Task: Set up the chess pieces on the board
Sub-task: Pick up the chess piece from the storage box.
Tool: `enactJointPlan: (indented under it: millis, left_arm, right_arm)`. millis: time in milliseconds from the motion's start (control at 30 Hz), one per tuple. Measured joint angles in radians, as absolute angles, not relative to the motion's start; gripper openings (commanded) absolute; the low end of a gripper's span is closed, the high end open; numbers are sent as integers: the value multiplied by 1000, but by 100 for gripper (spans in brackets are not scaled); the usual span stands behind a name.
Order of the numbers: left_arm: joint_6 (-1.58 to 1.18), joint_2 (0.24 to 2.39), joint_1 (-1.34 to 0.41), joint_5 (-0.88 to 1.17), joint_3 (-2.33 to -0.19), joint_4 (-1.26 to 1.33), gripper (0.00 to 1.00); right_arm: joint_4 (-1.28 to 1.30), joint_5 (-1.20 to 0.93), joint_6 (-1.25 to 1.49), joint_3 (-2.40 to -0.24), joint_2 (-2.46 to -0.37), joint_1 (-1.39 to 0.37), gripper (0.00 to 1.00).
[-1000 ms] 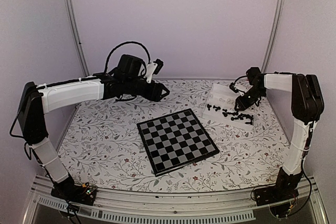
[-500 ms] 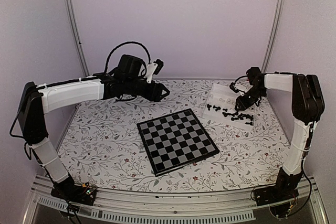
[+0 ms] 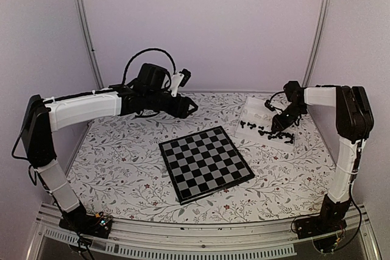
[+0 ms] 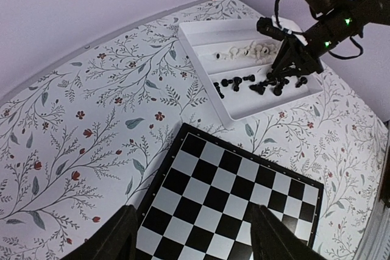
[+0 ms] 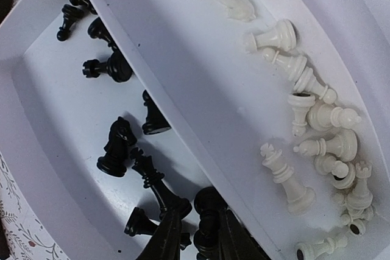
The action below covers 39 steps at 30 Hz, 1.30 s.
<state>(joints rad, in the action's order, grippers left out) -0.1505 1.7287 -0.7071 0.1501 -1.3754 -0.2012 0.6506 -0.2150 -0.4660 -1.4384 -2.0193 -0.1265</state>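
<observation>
The board (image 3: 206,162) lies at the table's middle with no chess pieces on it, and it also fills the bottom of the left wrist view (image 4: 231,199). The chess pieces lie in a white tray (image 3: 256,109): black ones (image 5: 116,147) in the near compartment, cream-white ones (image 5: 317,120) in the far one. My right gripper (image 5: 201,218) is down in the black compartment. Its jaws are narrow around one black piece (image 5: 209,200), with a slit left on the left side. My left gripper (image 3: 190,109) hovers open above the board's far edge, holding nothing.
The tray (image 4: 201,65) stands at the back right, its divider wall (image 5: 183,89) running right beside my right fingers. Flower-patterned cloth (image 3: 122,150) covers the table. A purple back wall and metal posts (image 3: 85,22) close off the rear.
My right gripper's jaws have narrowed around the black piece and the wrist has shifted slightly left over the tray. The left arm has not moved.
</observation>
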Motion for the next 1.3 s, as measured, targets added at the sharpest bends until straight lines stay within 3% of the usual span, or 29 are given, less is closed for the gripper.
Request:
enactJointPlan:
  millis: [267,533,767,1067,1300]
  left_arm:
    - [-150,1729,-707,150,-1375,-201,65]
    - [-150,1743,-712,150,-1376,-203,65]
    - [-150,1750,-716,150,-1376,-206,65]
    - [-150,1751,-717,147,-1382,-208,65]
    - [-147,1753,-717,139,-1385,-210,65]
  right_arm:
    - [651,-211,-462,-1441,-2025,-127,24]
    - [653,-211,-451,-1467,-2052,-134,10]
    - [651,-211,-445,-1463,-2041,-138,8]
    - [685,-242,-451,-1414,-1822,-155,7]
    - [707,-368,-501,-1355,-1717,-272,7]
